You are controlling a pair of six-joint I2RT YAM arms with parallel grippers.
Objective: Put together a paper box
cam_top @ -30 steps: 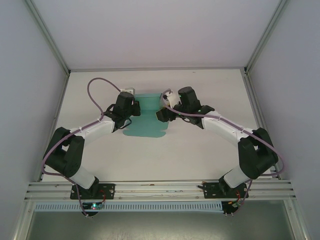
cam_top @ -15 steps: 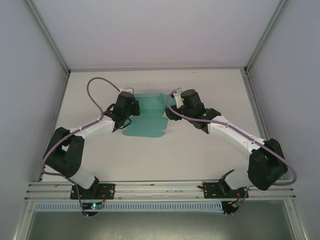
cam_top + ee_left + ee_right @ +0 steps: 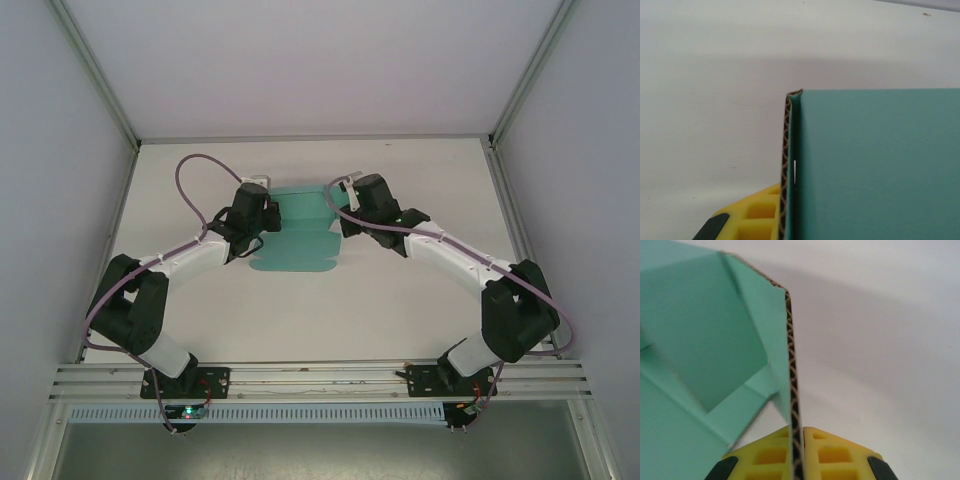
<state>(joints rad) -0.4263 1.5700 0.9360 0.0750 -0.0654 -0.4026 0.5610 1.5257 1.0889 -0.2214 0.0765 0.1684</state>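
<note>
Overhead, both arms reach forward from their bases and bend inward across the white table (image 3: 400, 300). Their wrists meet on either side of the paper box (image 3: 298, 242), a partly folded teal sheet lying between them. The left gripper (image 3: 262, 208) pinches the sheet's left side and the right gripper (image 3: 340, 208) pinches the opposite side. This looks like the left gripper holding its side still as the right one alone works the other, while the wide base panel rests flat, nearer the bases than either wrist.

From the left wrist, a teal wall of the box (image 3: 875, 165) stands directly ahead of the fingers, folded over on itself, with its brown corrugated edge running upward. One yellow pad (image 3: 757, 217) presses against that edge from the left. The other finger is hidden behind the card, so the clenched grip is judged rather than plainly seen.

From the right wrist, the gripper (image 3: 796, 455) is squeezed tight, with two yellow pads (image 3: 832, 455) sandwiching a corrugated edge that rises straight from the fingertips. To the gripper's left, teal flaps of the box (image 3: 715, 340) slope down toward the base. The wrist is tipped low and points along the wall.
</note>
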